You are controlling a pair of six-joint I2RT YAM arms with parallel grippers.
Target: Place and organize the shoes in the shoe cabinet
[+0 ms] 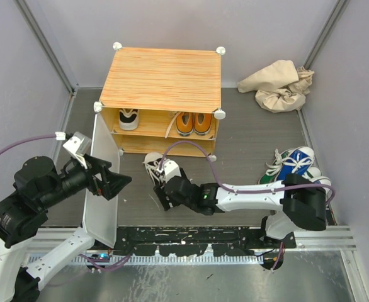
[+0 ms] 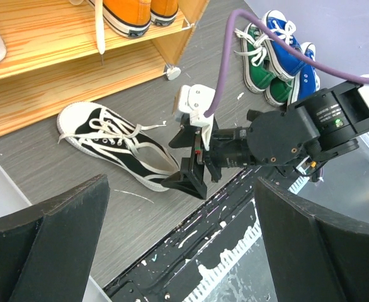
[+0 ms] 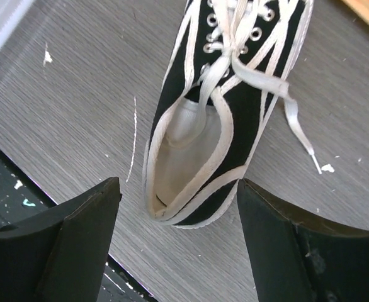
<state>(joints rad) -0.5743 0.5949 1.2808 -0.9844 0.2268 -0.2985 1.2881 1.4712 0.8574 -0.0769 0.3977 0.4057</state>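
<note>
The shoe cabinet (image 1: 160, 78) stands at the back, its white door (image 1: 101, 189) swung open toward me. On its shelf are one white-and-black shoe (image 1: 128, 118) and the orange pair (image 1: 194, 123). The other white-and-black shoe (image 1: 153, 165) lies on the floor in front, also in the left wrist view (image 2: 118, 148) and the right wrist view (image 3: 216, 119). My right gripper (image 1: 165, 192) is open with its fingers on either side of the shoe's heel (image 3: 178, 211), not touching it. My left gripper (image 1: 118, 182) is open and empty beside the door (image 2: 181, 192). Green and blue shoes (image 1: 295, 165) lie at the right.
A crumpled beige cloth bag (image 1: 279, 85) lies at the back right. Grey walls close in both sides. A black paint-flecked rail (image 1: 191, 242) runs along the near edge. The open door stands between my left arm and the floor shoe.
</note>
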